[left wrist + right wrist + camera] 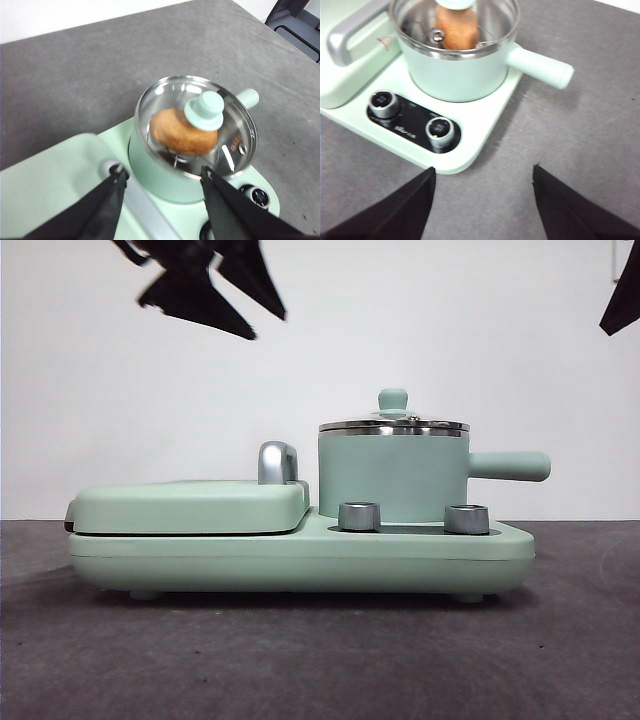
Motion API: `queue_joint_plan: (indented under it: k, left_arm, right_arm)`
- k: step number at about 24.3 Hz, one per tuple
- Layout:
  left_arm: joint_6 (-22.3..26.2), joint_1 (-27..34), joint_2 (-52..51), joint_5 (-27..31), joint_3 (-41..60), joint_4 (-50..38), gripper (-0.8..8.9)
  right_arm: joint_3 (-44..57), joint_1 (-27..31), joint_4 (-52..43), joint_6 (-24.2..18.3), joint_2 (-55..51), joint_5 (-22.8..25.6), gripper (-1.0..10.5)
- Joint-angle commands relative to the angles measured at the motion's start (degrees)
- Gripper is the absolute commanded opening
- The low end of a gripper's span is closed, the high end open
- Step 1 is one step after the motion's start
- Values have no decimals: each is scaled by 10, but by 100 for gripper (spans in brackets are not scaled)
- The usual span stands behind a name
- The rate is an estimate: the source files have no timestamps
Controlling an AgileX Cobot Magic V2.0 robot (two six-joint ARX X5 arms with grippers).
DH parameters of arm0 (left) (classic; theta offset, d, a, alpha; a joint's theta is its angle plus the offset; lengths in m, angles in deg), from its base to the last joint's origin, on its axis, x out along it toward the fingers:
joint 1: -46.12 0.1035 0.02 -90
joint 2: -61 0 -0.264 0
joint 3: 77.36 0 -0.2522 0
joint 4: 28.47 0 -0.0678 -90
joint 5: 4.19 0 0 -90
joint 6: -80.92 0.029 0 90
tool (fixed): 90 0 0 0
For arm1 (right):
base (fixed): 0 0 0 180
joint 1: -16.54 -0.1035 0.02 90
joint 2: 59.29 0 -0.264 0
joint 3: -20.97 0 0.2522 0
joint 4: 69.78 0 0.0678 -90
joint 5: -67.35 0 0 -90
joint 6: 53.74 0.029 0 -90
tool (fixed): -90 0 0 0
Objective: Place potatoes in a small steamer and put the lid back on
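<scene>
The steamer (pixel 393 478) stood on the right half of the mint-green cooker (pixel 300 555), its handle (pixel 510 466) pointing right and clear of the two dials (pixel 360 516) at the near edge. The lid (pixel 196 125) sat level on the steel rim with its knob (pixel 392 399) on top, so the pot was closed. Through the glass the potato (pixel 182 132) lay inside, filling much of the pot's width; whether it rested on a rack or on the pot floor could not be told. My left gripper (pixel 162 177) hung above the pot with jaws partly open and nothing between them. My right gripper (pixel 484 175), also partly open and empty, hung over the table near the cooker's right corner. Both grippers were well clear of the lid, which I judged fitting, since potato and lid were each in place and the task looked complete. The griddle cover (pixel 190 505) on the left lay shut.
</scene>
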State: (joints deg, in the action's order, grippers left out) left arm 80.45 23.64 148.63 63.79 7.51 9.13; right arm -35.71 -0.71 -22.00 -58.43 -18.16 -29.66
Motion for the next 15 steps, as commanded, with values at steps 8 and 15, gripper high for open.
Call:
queue_joint_plan:
  k: [8,15]
  left_arm:
    - [-43,57,-214,-12,245,-49,248]
    - [-95,61,-346,-9,383,-56,248]
  right_arm:
    - [-2,-3,-2,2,10,-22,309]
    - [-2,-6,1,2,34,-49,309]
